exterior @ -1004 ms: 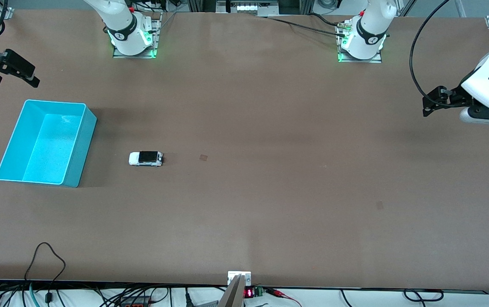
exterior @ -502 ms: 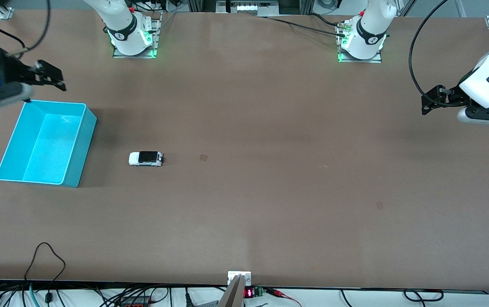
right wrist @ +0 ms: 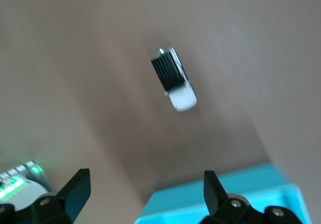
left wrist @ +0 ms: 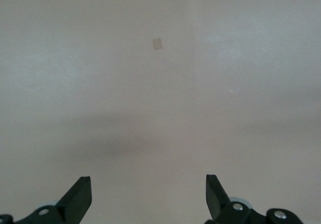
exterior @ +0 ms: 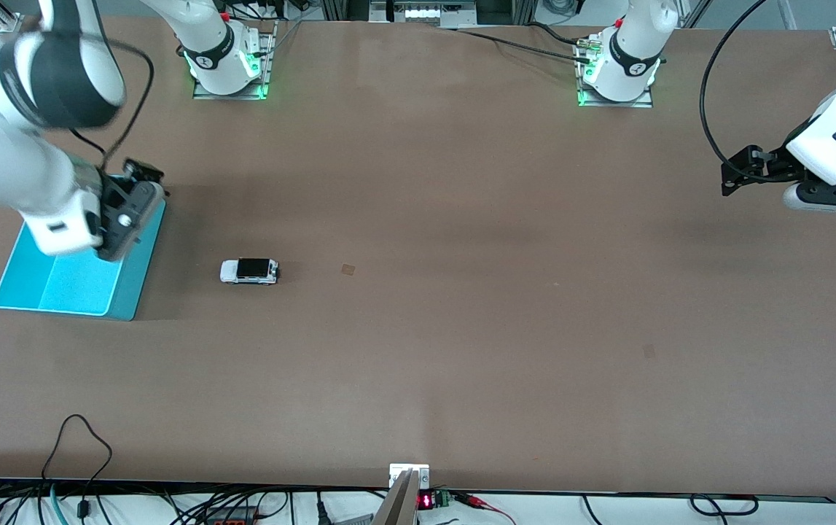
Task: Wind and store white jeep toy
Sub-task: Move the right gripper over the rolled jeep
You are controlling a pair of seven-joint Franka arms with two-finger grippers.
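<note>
right gripper (exterior: 142, 177) over bin (exterior: 60, 288) edge, fingers apart, empty | left gripper (exterior: 732, 175) waits, fingers apart, empty | jeep (exterior: 249, 271) on worktop (exterior: 461, 328) beside bin

One white jeep toy (exterior: 249, 271), one cyan bin (exterior: 71, 286), two grippers: left (exterior: 732, 177), right (exterior: 142, 175)

A wide brown table (exterior: 461, 219) fills the front view, evenly lit, with soft shadows. Two small darker patches (exterior: 348, 270) mark its surface. Black cables (exterior: 82, 452) trail along its near edge, beside a small red display (exterior: 426, 501).
</note>
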